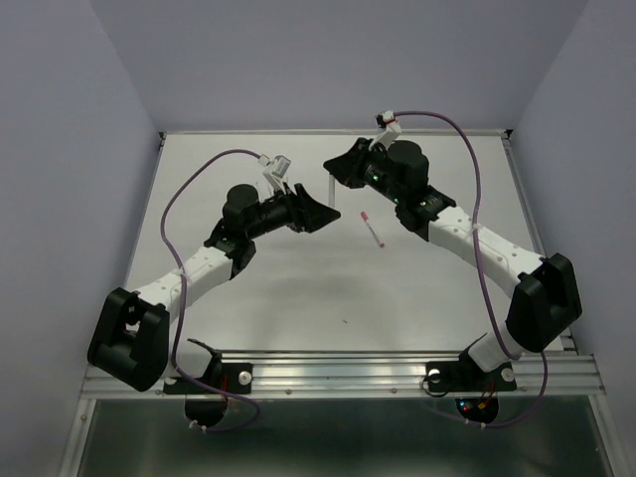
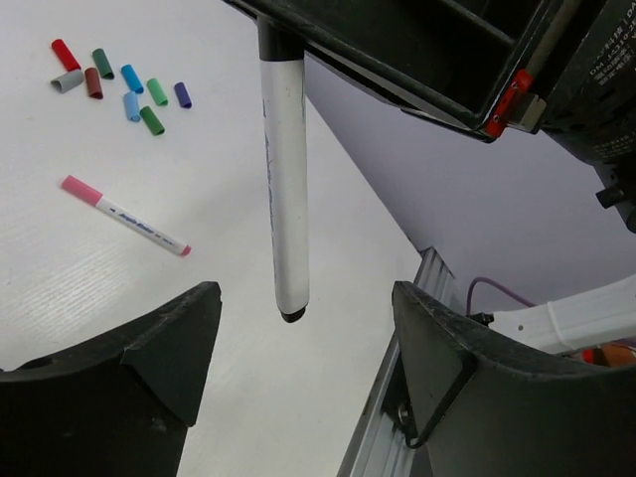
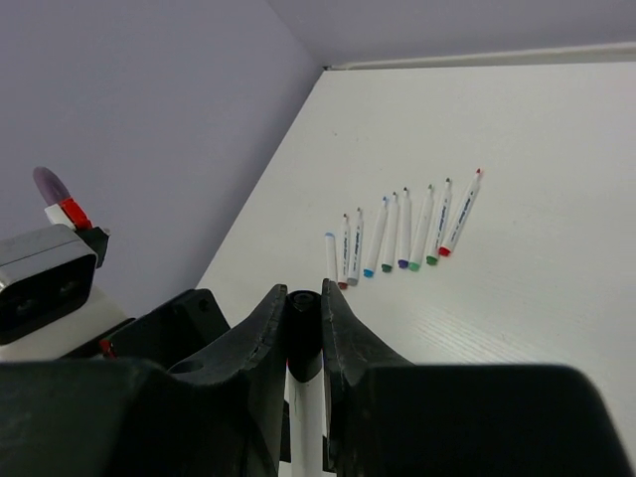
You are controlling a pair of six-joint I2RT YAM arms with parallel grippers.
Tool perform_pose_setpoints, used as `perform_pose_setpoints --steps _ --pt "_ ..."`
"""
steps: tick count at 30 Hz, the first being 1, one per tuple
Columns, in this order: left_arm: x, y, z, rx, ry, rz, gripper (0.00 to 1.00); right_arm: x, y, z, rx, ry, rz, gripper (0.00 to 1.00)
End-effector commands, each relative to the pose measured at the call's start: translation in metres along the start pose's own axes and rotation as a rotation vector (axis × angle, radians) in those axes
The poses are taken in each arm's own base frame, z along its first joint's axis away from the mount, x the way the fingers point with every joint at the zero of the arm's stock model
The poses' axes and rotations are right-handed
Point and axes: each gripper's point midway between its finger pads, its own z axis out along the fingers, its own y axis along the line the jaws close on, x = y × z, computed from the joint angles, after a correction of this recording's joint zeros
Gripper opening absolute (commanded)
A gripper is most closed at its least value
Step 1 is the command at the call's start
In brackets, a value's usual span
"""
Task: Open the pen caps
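Top external: white table [image 1: 298,288], both arms reaching in from the near edge, their grippers meeting at about 11 o'clock of table centre.

Left gripper [image 2: 305,293]: jaws spread wide, gripping nothing. In the left wrist view the dark fingers [image 2: 189,338] stand one on each side of the low end of a hanging pen, with clear gaps both sides.

Right gripper [image 3: 303,298]: jaws narrow, clamped on the black upper end of that white pen [image 2: 283,179]. The barrel hangs upright, black lower tip off the table.

Right wrist: row of uncapped pens [image 3: 397,234] side by side on the table at 1 o'clock of the fingers, coloured tips showing.

Pink-capped pen [image 1: 372,229] lies alone at 2 o'clock of table centre, cap on.

Left wrist, 10 o'clock of frame: loose pen caps [image 2: 119,84] in a small cluster on the table, red, maroon, green, blue, purple and grey.
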Motion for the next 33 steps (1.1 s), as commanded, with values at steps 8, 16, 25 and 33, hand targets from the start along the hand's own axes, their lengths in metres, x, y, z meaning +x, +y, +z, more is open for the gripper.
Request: perform_pose_setpoints --steps 8,16,25,33 --pt "-0.037 -0.028 0.007 0.063 -0.071 0.139 0.73 -0.016 0.027 -0.020 -0.097 -0.023 0.018 0.01" --pt "-0.040 -0.028 0.013 0.080 -0.068 0.135 0.48 -0.010 0.032 -0.019 -0.126 -0.003 0.065 0.01" --pt "-0.035 -0.028 0.007 0.075 -0.078 0.103 0.00 -0.010 0.011 -0.008 -0.043 -0.038 0.038 0.01" --pt "0.017 -0.007 -0.013 0.042 -0.003 -0.021 0.00 -0.076 -0.094 0.006 0.326 -0.269 -0.027 0.01"
